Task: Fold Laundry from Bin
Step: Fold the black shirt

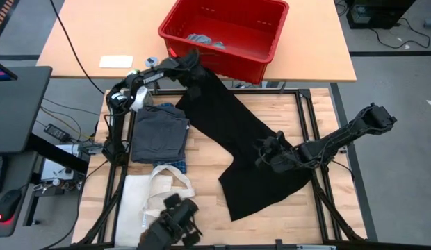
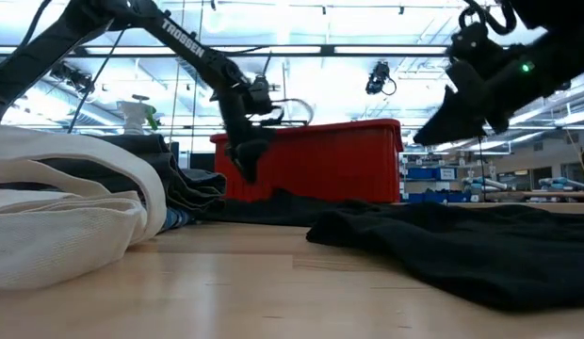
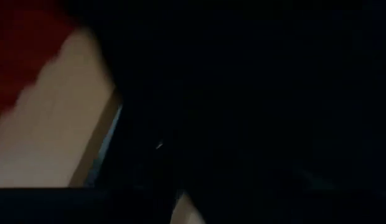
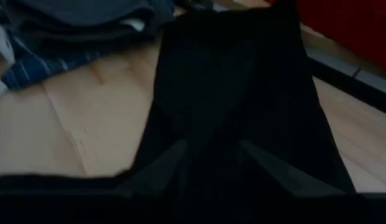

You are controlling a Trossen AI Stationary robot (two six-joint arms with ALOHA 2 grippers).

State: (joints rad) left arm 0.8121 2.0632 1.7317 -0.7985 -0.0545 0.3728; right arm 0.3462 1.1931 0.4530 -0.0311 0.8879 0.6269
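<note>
The bin (image 1: 226, 31) is a red tub at the table's far edge, with light grey laundry (image 1: 205, 40) lying in it. A large black piece (image 1: 229, 125) lies spread slantwise from the bin's foot toward the near right. My left gripper (image 1: 194, 87) points down over the piece's far end beside the bin; the left wrist view shows mostly darkness there. My right gripper (image 1: 265, 154) is over the piece's middle, part open. My right gripper has nothing between its two fingers (image 4: 174, 165), about halfway along the garment. It comes slanting down from the table's right side. The cloth beyond the fingers runs slack away over the table toward the bin.
A folded dark grey piece (image 1: 158, 132) sits on a blue plaid shirt (image 1: 172, 165) at the left. The cream tote bag (image 1: 149, 198) lies near the left front. Bare wood shows at the far right and along the near edge.
</note>
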